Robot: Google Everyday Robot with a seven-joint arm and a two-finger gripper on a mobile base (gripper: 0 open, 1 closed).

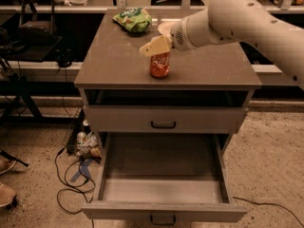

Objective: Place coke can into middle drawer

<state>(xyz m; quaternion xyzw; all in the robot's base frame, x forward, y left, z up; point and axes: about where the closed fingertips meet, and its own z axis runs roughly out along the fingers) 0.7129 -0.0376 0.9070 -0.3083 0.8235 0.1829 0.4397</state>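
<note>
The coke can (pixel 159 65) stands upright on the cabinet top (pixel 114 61), near the middle. My gripper (pixel 154 46) comes in from the right on the white arm and has its fingers around the can's upper part, hiding the lid. The middle drawer (pixel 161 189) is pulled out wide below, showing its bare grey floor, side walls and a black handle (pixel 163 219) on the front panel.
A green snack bag (pixel 133 19) lies at the back of the cabinet top. A white bowl (pixel 165 27) beside it is partly hidden by the arm. A shut drawer front (pixel 163 119) sits above the open drawer. Cables and clutter (pixel 80 151) lie on the floor to the left.
</note>
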